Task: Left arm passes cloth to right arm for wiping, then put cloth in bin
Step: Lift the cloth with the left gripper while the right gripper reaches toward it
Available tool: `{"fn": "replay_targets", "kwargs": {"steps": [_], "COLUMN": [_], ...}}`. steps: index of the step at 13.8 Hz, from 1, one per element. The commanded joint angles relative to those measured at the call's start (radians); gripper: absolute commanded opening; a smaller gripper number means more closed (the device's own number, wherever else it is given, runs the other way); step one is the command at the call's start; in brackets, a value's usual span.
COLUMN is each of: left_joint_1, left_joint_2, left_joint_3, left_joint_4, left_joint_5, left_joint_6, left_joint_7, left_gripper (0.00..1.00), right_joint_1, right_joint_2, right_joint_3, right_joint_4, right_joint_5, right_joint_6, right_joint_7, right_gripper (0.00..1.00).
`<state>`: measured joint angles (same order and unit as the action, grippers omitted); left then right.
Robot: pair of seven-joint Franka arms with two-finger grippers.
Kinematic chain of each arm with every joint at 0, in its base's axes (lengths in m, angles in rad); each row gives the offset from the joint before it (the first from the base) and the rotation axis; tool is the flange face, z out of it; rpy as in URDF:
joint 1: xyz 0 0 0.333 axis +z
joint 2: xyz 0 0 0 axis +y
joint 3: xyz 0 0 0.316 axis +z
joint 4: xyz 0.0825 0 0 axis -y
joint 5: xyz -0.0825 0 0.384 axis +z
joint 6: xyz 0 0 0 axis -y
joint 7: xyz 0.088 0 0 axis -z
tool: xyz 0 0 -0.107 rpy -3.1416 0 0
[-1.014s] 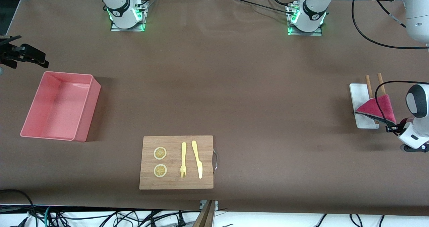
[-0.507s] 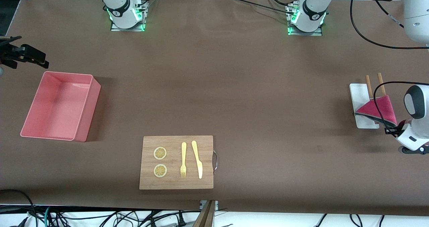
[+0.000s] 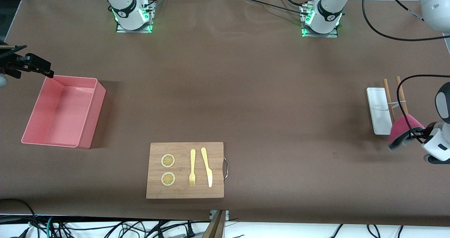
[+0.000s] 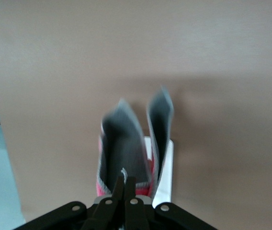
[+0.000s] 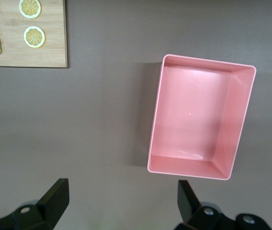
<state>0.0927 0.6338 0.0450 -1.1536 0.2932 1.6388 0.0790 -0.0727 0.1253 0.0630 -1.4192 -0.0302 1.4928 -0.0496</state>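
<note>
The crimson-pink cloth (image 3: 400, 130) with grey backing hangs folded from my left gripper (image 3: 410, 136), which is shut on its edge, in the air at the left arm's end of the table, just off the near end of the small white tray (image 3: 377, 108). In the left wrist view the cloth (image 4: 126, 143) droops below the shut left gripper (image 4: 125, 184), over the tray (image 4: 165, 177). My right gripper (image 3: 44, 69) is open and empty over the table beside the pink bin (image 3: 94, 115). The right wrist view shows the right gripper (image 5: 121, 201) above bare table, with the bin (image 5: 237, 120) empty.
A wooden cutting board (image 3: 214, 171) with two lemon slices, a yellow fork (image 3: 192, 167) and a yellow knife (image 3: 207, 167) lies near the front edge. It also shows in the right wrist view (image 5: 54, 48). Two wooden sticks (image 3: 387, 92) lie alongside the tray.
My left gripper has lifted the cloth off the tray and carried it toward the front camera. My right gripper has shifted slightly toward the bin's corner.
</note>
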Motion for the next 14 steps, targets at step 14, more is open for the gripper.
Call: {"fn": "replay_targets", "kwargs": {"steps": [14], "left_joint_1": [-0.529], "left_joint_2": [-0.102], "left_joint_3": [-0.004], "left_joint_4": [0.029], "left_joint_5": [-0.773], "left_joint_6": [0.094], "left_joint_7": [-0.437], "left_gripper": [0.00], "right_joint_1": [0.128], "right_joint_2": [0.151], "right_joint_3": [0.005], "right_joint_4": [-0.001], "right_joint_5": [0.311], "right_joint_6": [0.168], "right_joint_7": [0.548], "right_gripper": [1.00]}}
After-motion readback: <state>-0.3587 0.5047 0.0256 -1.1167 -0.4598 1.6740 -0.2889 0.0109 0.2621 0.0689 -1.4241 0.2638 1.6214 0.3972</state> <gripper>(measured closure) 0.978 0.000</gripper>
